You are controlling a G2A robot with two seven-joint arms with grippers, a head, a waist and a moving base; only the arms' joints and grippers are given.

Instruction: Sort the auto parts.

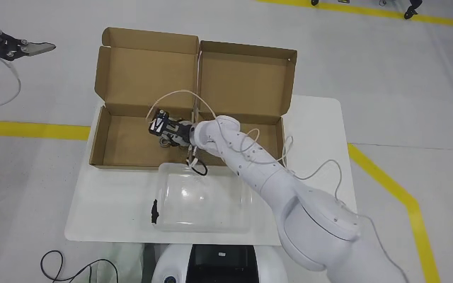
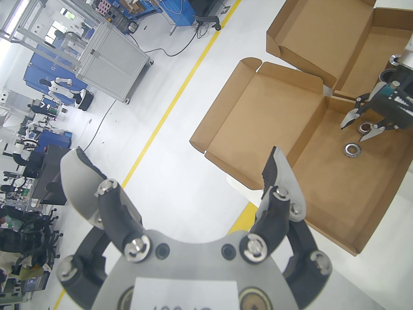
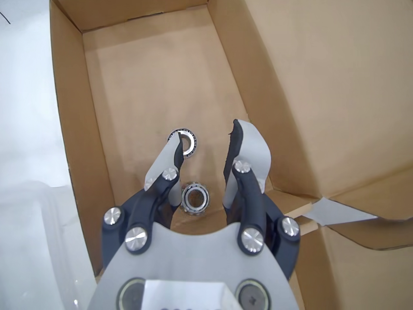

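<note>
Two shiny metal rings [image 3: 195,199] lie near each other on the floor of the open brown cardboard box [image 3: 69,98] on the white table [image 1: 318,120]. The right gripper [image 3: 206,130] hangs over them, fingers partly open, holding nothing. The left gripper [image 2: 176,156] is out over the grey floor, spread wide.

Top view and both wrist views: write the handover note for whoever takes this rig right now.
Left end effector: open, empty, off the table and over the floor.
Right end effector: partly open, above the left box, with the first bearing below its fingers. The second bearing lies just beyond.
Done: both bearings are in the left box.
Left: a small black part on the table beside the clear bin, probably next.
</note>
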